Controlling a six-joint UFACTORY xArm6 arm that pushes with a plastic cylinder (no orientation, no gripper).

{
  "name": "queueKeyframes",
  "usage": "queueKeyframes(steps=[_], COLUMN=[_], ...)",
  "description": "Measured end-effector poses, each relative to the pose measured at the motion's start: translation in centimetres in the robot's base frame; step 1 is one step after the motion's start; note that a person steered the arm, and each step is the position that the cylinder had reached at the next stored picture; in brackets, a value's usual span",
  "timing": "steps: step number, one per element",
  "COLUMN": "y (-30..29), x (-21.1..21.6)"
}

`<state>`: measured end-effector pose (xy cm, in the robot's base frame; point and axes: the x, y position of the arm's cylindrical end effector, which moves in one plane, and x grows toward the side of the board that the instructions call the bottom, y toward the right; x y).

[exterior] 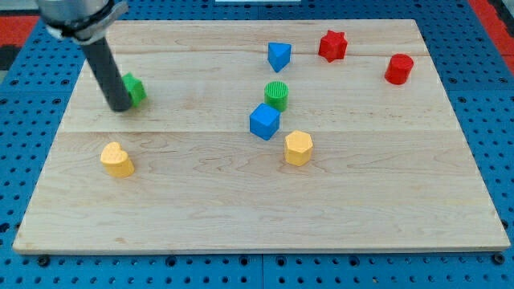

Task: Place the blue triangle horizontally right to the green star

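The blue triangle (279,56) sits near the view's top, right of centre. The green star (134,88) is at the view's left, partly hidden behind my rod. My tip (120,107) rests on the board right against the green star's lower left side. The blue triangle lies far to the view's right of the star and a little higher.
A green cylinder (276,95) and a blue cube (264,121) stand near the centre, with a yellow hexagon (298,148) below them. A red star (332,46) and a red cylinder (398,69) are at the top right. A yellow heart (117,160) is at the lower left.
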<state>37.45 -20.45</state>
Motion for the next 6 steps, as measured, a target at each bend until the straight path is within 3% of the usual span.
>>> queueKeyframes(steps=[2, 3, 4, 6], y=[3.1, -1.6, -0.1, -3.7], x=[-4.6, -9.8, -5.6, -5.9])
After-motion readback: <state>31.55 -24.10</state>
